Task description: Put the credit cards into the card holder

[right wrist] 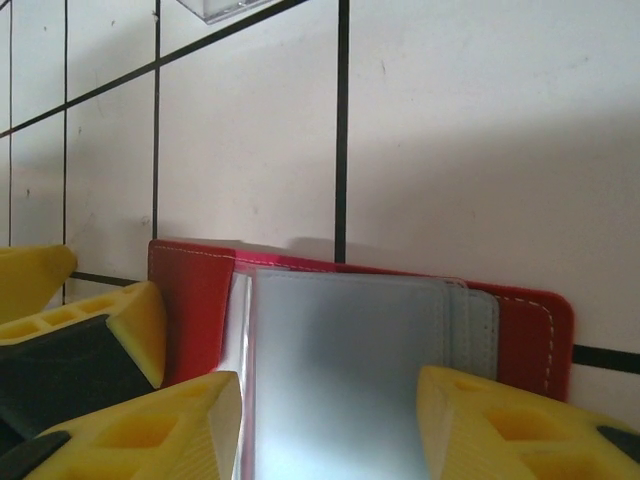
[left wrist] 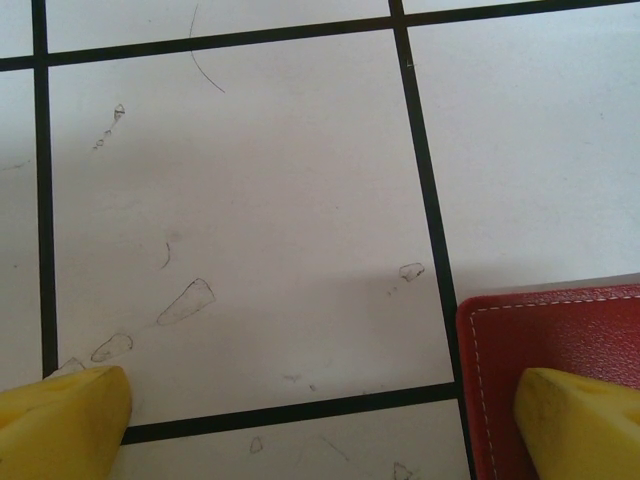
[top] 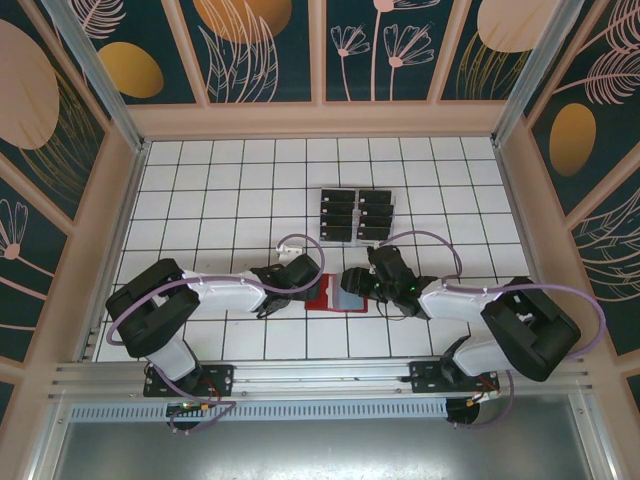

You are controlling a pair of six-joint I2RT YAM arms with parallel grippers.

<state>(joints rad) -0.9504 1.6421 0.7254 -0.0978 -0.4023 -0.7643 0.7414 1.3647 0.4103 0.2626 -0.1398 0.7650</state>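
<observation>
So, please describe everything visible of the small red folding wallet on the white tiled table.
The red wallet lies open and flat on the white tiled table. It looks like leather with pale stitching; its grey-blue pockets face up. The open right gripper straddles them, and one yellow finger of the left gripper overlaps a corner.

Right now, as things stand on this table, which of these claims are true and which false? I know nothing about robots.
1. The card holder lies open on the table. True.
2. The credit cards are already inside it. False: they sit in the clear tray farther back.
3. The left gripper is clamped shut. False: its fingers are spread wide, one over the card holder's red edge.
4. The right gripper straddles the grey-blue pocket. True.
</observation>
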